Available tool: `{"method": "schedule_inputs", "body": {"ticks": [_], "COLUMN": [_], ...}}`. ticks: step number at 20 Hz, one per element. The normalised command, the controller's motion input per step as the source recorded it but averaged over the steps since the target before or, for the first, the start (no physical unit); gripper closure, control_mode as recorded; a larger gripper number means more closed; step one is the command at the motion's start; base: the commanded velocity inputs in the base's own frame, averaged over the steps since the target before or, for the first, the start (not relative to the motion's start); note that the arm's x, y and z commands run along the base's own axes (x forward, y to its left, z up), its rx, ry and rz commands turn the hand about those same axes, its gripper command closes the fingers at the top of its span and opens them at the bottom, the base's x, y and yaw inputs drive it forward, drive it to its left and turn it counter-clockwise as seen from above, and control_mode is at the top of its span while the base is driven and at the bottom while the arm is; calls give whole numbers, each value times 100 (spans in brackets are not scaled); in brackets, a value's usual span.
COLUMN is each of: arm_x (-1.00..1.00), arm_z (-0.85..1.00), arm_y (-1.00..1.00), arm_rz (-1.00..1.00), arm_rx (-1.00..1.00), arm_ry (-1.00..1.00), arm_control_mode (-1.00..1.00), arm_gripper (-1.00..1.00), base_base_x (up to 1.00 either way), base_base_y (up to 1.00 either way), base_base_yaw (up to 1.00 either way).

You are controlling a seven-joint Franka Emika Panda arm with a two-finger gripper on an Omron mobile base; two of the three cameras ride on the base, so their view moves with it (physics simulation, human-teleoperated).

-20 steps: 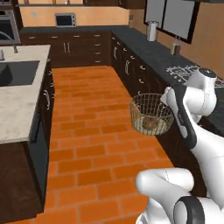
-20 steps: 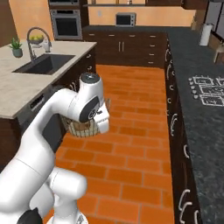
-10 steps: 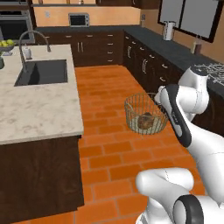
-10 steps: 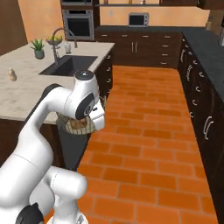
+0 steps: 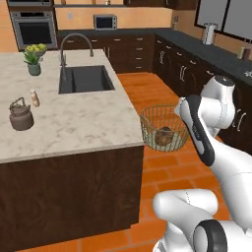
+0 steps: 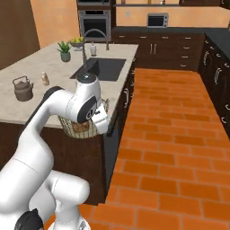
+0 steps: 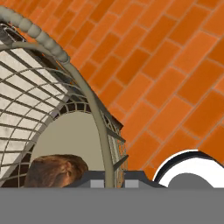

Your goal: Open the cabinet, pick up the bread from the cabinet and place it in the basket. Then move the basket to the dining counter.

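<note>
Where the arm masks it rightward, basket shows bread leftward.

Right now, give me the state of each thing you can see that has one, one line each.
basket: held up over the brick floor beside the dining counter, not yet on it
bread: lying inside the basket
claw: closed on the basket's rim wire
dining counter: no basket on it yet
kettle: upright on the dining counter
potted plant: upright by the sink
</note>
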Motion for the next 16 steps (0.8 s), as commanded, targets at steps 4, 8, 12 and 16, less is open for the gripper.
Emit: {"method": "schedule_inputs", "body": {"ticks": [4,8,12,16], "arm_x": [0,0,0,0], "arm_z": [0,0,0,0], "arm_y": [0,0,0,0], "arm_rz": [0,0,0,0], "arm_rx": [0,0,0,0], "arm_ry": [0,0,0,0], "arm_control_mode": [100,100,100,100], "arm_gripper": [100,100,100,100], "base_base_x": [13,18,24,28], "base_base_y": [100,100,100,100], "base_base_yaw": [0,0,0,0]}}
